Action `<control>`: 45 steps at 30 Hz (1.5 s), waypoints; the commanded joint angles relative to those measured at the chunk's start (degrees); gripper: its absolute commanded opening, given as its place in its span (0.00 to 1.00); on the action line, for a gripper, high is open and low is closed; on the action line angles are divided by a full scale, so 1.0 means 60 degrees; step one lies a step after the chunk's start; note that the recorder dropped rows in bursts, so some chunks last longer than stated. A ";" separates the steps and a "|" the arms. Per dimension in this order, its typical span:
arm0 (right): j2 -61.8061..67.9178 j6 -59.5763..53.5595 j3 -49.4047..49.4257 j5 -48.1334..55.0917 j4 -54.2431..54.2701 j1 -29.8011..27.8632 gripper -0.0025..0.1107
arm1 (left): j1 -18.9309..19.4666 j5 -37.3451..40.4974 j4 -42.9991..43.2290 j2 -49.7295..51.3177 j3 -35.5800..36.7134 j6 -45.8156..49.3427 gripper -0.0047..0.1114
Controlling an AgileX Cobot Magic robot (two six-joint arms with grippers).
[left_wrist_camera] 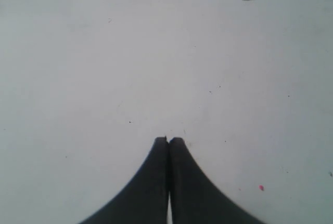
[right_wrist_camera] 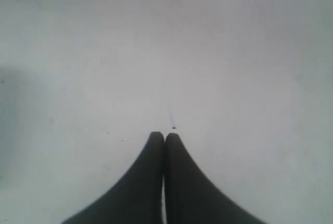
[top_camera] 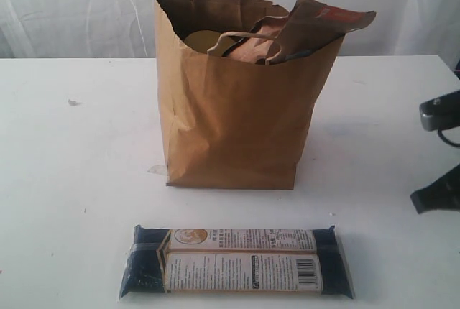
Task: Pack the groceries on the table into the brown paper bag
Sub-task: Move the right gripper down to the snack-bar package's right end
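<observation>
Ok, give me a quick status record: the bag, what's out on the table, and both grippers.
bag: brown paper bag upright mid-table, top open
in bag: brown pouch sticking out above the rim; other items below it, hard to make out
left to pack: long dark-blue packet, flat on the table in front of the bag, not touching it
left gripper: shut, holding nothing, over the table
right gripper: shut, holding nothing, over the table

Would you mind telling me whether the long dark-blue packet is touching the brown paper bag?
Apart. The exterior view shows bare table between the long dark-blue packet and the brown paper bag.
</observation>
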 commanded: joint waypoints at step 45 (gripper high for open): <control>0.3789 -0.6120 -0.4753 0.1361 0.2567 0.8785 0.33 | -0.0070 -0.0043 0.0004 -0.0047 0.0000 -0.0001 0.04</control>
